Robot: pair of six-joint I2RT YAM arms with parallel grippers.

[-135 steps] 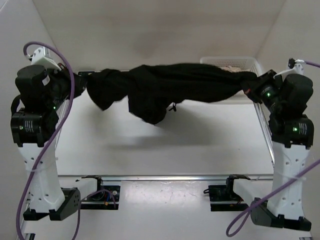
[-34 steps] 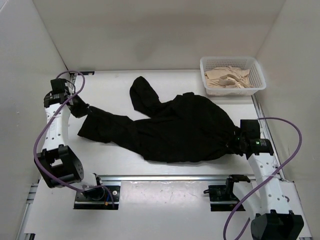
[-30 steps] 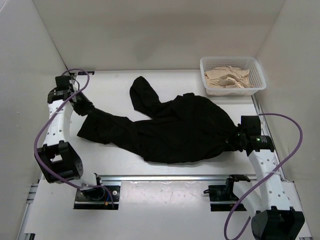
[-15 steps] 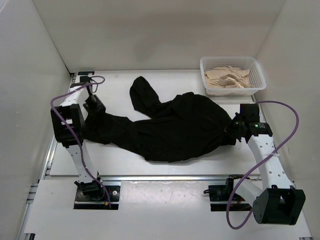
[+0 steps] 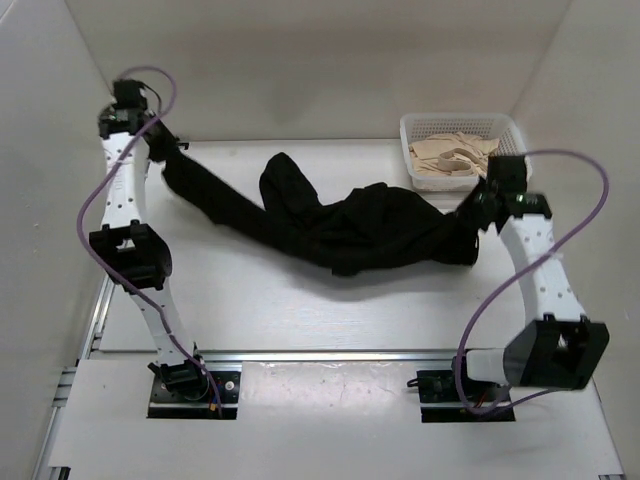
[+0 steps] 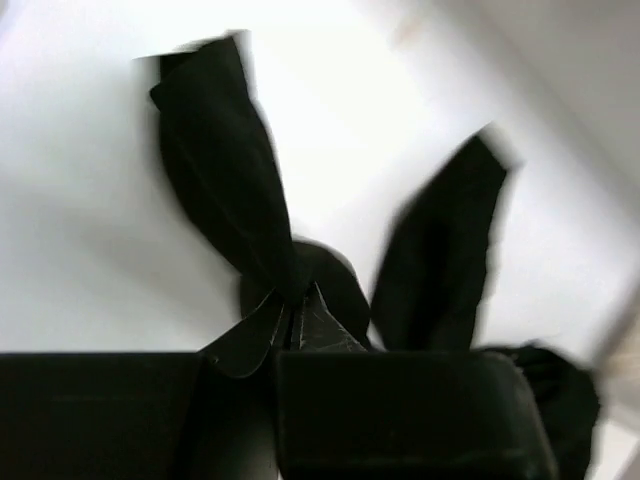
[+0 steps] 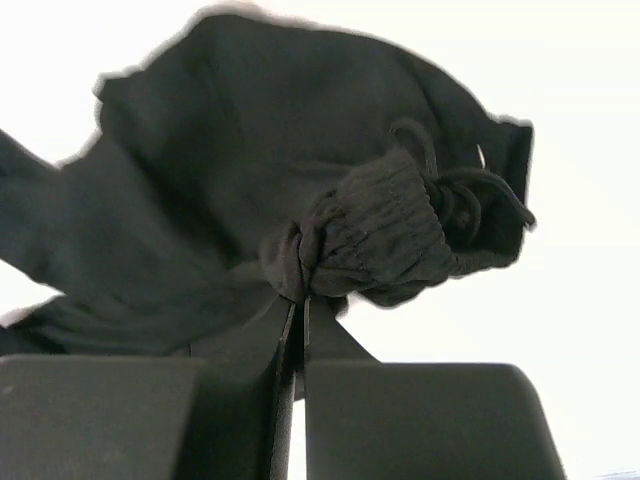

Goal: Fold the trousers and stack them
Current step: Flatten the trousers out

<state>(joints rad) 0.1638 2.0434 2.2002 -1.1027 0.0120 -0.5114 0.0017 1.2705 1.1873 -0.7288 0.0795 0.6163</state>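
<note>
Black soft-fabric long trousers (image 5: 350, 225) hang stretched between the two arms above the white table (image 5: 300, 310), their middle sagging low toward it. The left gripper (image 5: 163, 152), high at the far left corner, has its fingers pressed together on one leg. The right gripper (image 5: 478, 205) pinches the bunched elastic waistband, with the drawcord showing, just beside a white plastic mesh basket (image 5: 460, 118). That basket holds crumpled beige garments (image 5: 452, 155).

Top cam overhead, whole table (image 5: 300, 310); wrist cams v. close, all share trousers (image 5: 380, 235).
</note>
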